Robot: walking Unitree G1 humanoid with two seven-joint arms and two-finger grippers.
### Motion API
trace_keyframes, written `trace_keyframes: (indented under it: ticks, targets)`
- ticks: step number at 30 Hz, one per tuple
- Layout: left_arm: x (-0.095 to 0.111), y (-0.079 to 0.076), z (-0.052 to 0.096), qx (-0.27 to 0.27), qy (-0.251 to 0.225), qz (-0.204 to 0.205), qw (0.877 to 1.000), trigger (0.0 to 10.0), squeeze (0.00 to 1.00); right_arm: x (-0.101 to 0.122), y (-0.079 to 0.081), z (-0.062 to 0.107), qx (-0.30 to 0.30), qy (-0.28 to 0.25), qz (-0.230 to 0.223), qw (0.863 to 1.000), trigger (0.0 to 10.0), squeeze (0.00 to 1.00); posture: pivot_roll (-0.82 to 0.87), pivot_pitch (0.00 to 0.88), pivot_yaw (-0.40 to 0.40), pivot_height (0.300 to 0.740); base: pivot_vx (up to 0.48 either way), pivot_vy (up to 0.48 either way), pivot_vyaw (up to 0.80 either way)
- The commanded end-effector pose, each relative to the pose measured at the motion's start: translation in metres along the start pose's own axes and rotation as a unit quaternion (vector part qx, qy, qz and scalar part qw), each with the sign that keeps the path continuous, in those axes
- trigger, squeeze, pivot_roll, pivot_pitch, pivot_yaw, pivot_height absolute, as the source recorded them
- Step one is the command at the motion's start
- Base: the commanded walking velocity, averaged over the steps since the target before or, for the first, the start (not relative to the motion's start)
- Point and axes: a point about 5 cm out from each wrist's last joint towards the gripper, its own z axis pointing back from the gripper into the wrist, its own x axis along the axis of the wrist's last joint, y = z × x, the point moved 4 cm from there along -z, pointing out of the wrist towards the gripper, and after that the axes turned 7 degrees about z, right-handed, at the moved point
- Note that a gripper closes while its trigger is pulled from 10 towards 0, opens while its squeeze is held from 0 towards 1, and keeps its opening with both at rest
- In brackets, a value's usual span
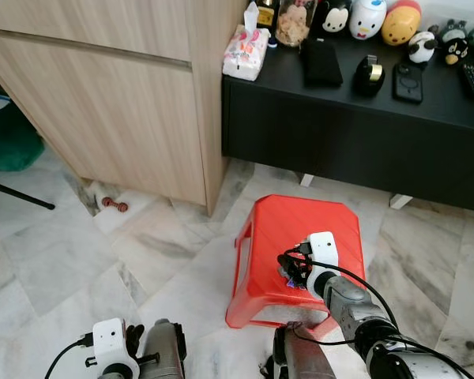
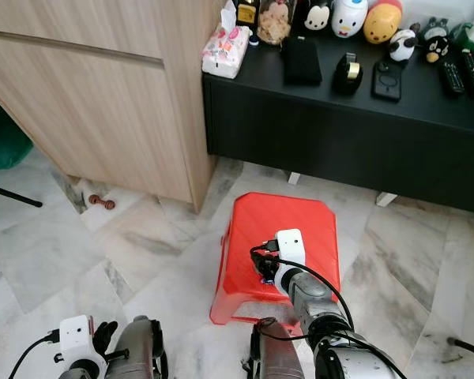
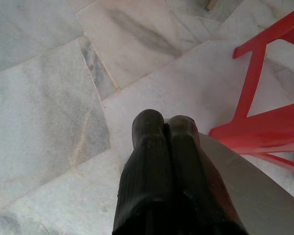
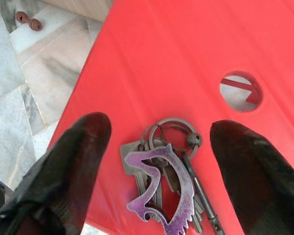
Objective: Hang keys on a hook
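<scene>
Left end effector (image 3: 164, 129) hangs low over the marble floor (image 1: 55, 260), fingers pressed together, just beside the red stool (image 1: 300, 253) leg. Open floor lies to its left. Right end effector (image 4: 159, 147) sits over the stool's near-left part, spread wide, fingers (image 4: 73, 152) on either side of the keys (image 4: 164, 183) — not touching them. Keys lie flat on the stool top, near its front edge; a round hole (image 4: 240, 91) lies beyond.
</scene>
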Motion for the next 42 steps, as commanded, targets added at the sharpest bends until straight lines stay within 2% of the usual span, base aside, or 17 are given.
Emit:
trace_keyframes:
  ticks: [1,5,6,20,31,32,33,34,35,42]
  targets:
    - [-0.088,0.009,0.046,0.02,0.157,0.006,0.987,10.0,0.0,-0.017,0.002,0.002,0.0,0.025,-0.012,1.0,10.0,1.0,0.17,0.352,-0.111,0.633,0.0,0.0,0.0]
    - [-0.089,0.008,0.047,0.02,0.159,0.006,0.987,10.0,0.0,-0.025,0.001,0.004,-0.007,0.045,-0.003,0.999,10.0,0.98,0.17,0.358,-0.113,0.633,0.0,0.0,0.0]
    - [-0.09,0.008,0.047,0.02,0.16,0.006,0.987,10.0,0.0,-0.027,0.001,0.004,-0.008,0.049,0.003,0.999,10.0,0.0,0.17,0.358,-0.113,0.633,0.0,0.0,0.0]
    - [-0.094,0.009,0.05,0.02,0.168,0.007,0.986,10.0,0.0,-0.043,-0.002,0.009,-0.01,0.084,0.014,0.996,10.0,0.0,0.16,0.373,-0.118,0.633,0.0,0.0,0.0]
    - [-0.096,0.007,0.051,0.019,0.171,0.007,0.985,10.0,0.0,-0.054,-0.005,0.012,-0.016,0.102,0.025,0.994,10.0,0.0,0.17,0.341,-0.125,0.633,0.0,0.0,0.0]
    - [-0.096,0.007,0.051,0.019,0.171,0.007,0.985,10.0,0.0,-0.054,-0.005,0.012,-0.016,0.102,0.024,0.994,8.1,0.0,0.17,0.341,-0.125,0.633,0.0,0.0,0.0]
    - [-0.096,0.007,0.051,0.019,0.172,0.007,0.985,10.0,0.0,-0.054,-0.006,0.013,-0.018,0.101,0.026,0.994,3.0,0.0,0.17,0.334,-0.125,0.633,0.0,0.0,0.0]
    - [-0.096,0.007,0.051,0.019,0.172,0.007,0.985,10.0,0.0,-0.054,-0.006,0.013,-0.018,0.101,0.026,0.994,3.0,0.0,0.17,0.334,-0.125,0.633,0.0,0.0,0.0]
    - [-0.097,0.007,0.052,0.019,0.172,0.006,0.985,10.0,0.0,-0.055,-0.006,0.013,-0.02,0.101,0.028,0.994,0.0,0.0,0.17,0.327,-0.125,0.633,0.0,0.0,0.0]
    - [-0.096,0.009,0.052,0.019,0.172,0.005,0.985,10.0,0.0,-0.057,-0.009,0.014,-0.032,0.105,0.037,0.993,0.0,0.0,0.17,0.311,-0.126,0.633,0.0,0.0,0.0]
